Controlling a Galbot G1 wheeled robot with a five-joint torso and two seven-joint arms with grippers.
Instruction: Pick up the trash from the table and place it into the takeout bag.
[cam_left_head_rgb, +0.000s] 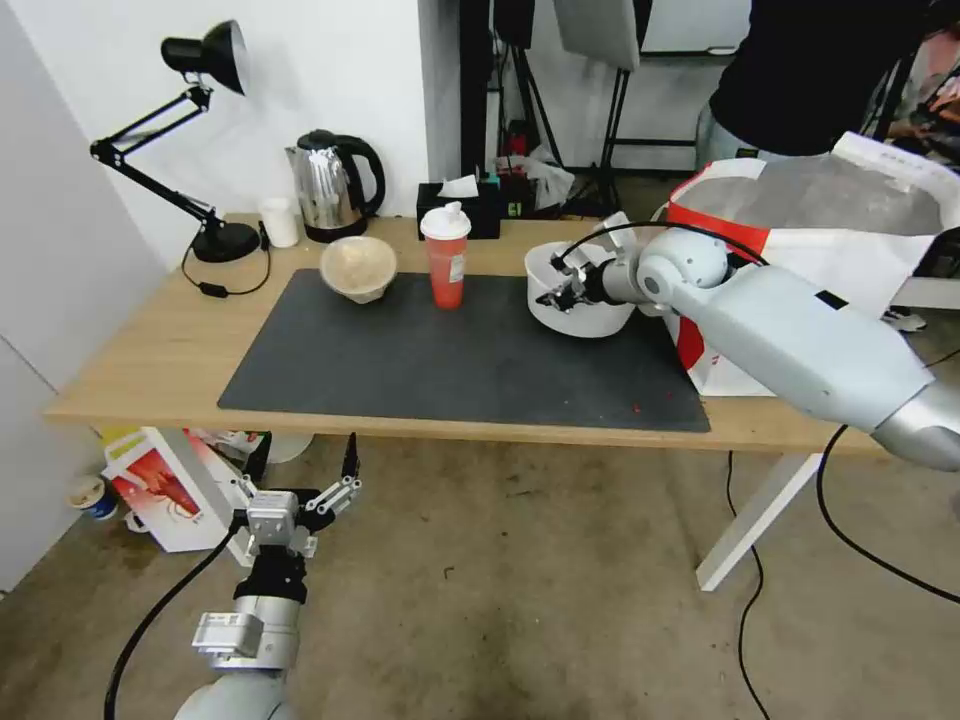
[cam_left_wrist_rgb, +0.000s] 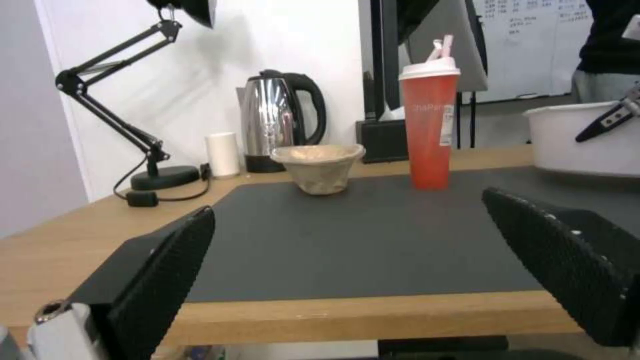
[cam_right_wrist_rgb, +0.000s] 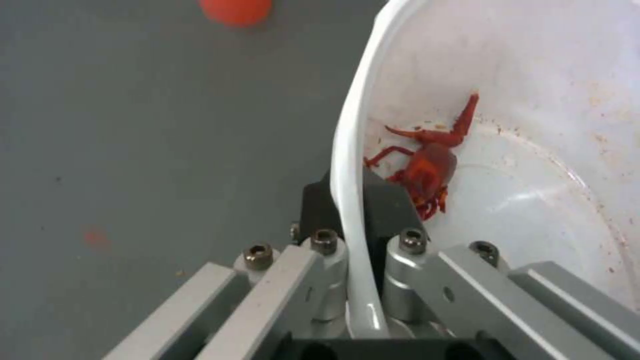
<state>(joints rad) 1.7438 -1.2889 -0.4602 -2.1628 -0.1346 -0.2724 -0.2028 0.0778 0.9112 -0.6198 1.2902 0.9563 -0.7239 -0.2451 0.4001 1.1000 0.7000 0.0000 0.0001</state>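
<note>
The wide white plastic bowl (cam_left_head_rgb: 590, 312) stands at the right end of the dark mat on the table (cam_left_head_rgb: 150, 350). My right gripper (cam_left_head_rgb: 560, 290) is shut on its near-left rim. In the right wrist view one finger (cam_right_wrist_rgb: 313, 205) is outside the rim (cam_right_wrist_rgb: 347, 150) and the other inside, beside a red crayfish (cam_right_wrist_rgb: 427, 170). The red-orange cup (cam_left_head_rgb: 446, 258) stands mid-mat, with the beige pulp bowl (cam_left_head_rgb: 358, 266) to its left. The takeout bag (cam_left_head_rgb: 830, 230) gapes open at the table's right end, just behind my right arm. My left gripper (cam_left_head_rgb: 348, 470) hangs open just in front of the table's front edge, facing the mat (cam_left_wrist_rgb: 347, 235).
A black desk lamp (cam_left_head_rgb: 200, 140), a small white cup (cam_left_head_rgb: 280, 221), a steel kettle (cam_left_head_rgb: 330, 185) and a black tissue box (cam_left_head_rgb: 460, 205) line the table's back. A white carton (cam_left_head_rgb: 165, 490) lies on the floor under the left end. A person stands behind the bag.
</note>
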